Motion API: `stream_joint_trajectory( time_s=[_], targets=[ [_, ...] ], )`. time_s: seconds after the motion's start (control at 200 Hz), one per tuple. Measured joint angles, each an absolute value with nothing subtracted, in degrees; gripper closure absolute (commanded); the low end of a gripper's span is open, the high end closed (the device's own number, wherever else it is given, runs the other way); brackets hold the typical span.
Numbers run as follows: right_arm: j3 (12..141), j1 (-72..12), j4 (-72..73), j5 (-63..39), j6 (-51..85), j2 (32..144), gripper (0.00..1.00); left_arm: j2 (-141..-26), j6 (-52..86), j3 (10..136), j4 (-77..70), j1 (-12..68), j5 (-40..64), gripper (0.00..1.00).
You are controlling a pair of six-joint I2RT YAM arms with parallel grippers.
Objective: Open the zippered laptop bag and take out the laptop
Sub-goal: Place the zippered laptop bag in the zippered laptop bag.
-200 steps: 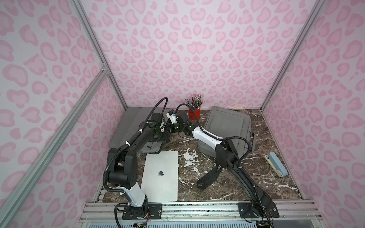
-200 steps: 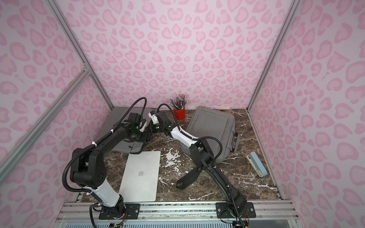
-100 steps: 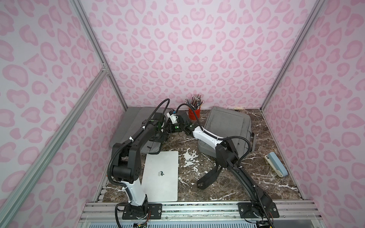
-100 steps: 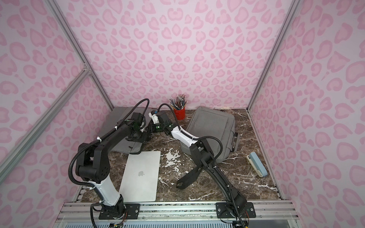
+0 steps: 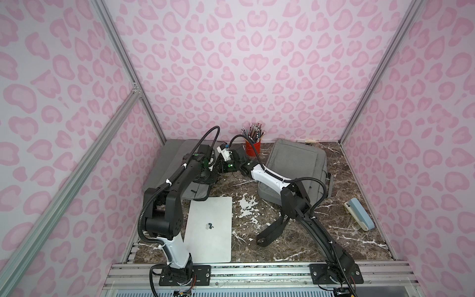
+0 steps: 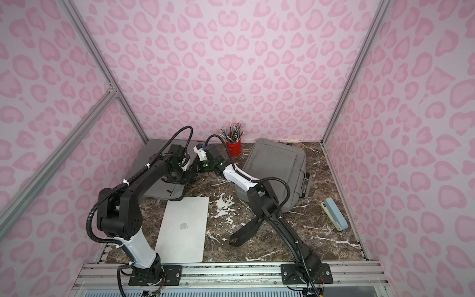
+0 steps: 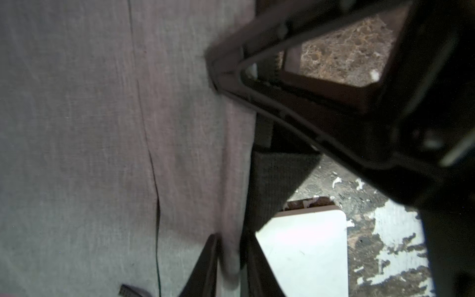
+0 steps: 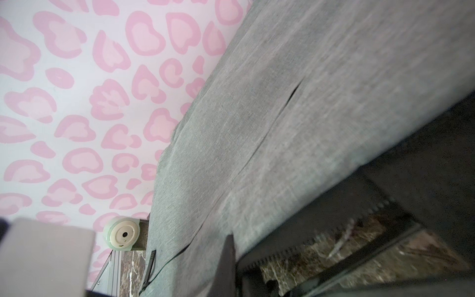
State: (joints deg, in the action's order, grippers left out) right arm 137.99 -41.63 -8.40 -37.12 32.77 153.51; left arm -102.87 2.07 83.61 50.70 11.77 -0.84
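- The laptop bag (image 5: 167,167) is lying flat at the far left of the table (image 5: 295,244). Its long axis is running near to far, and its right edge is facing the table's middle.
- The laptop (image 5: 209,226) is lying closed on the marble just near of the bag's near edge, fully outside it. Its long axis is also running near to far, so the taking-out is looking done.
- The left gripper (image 7: 230,259) is sitting on the bag's right edge, pinching a fold of grey fabric between its fingers.
- The right gripper (image 8: 235,270) is meeting that same edge from the right with its jaws together. Whether it is pinching anything, I cannot tell.
- Both grippers are working far of the laptop. The left arm is standing nearer to it, so any reach back is probably falling to the left, drawing nearward.
- The backpack (image 5: 295,167) is lying at the far right, well apart.
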Motion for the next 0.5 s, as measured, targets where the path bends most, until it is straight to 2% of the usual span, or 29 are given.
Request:
stream_joint_trajectory(
  time_s=[0.5],
  targets=[
    [138.0, -41.7, -8.3, -37.5, 33.3, 153.5, 1.0, -106.5, -0.2, 88.2, 54.2, 11.7, -2.9, 0.82]
  ],
)
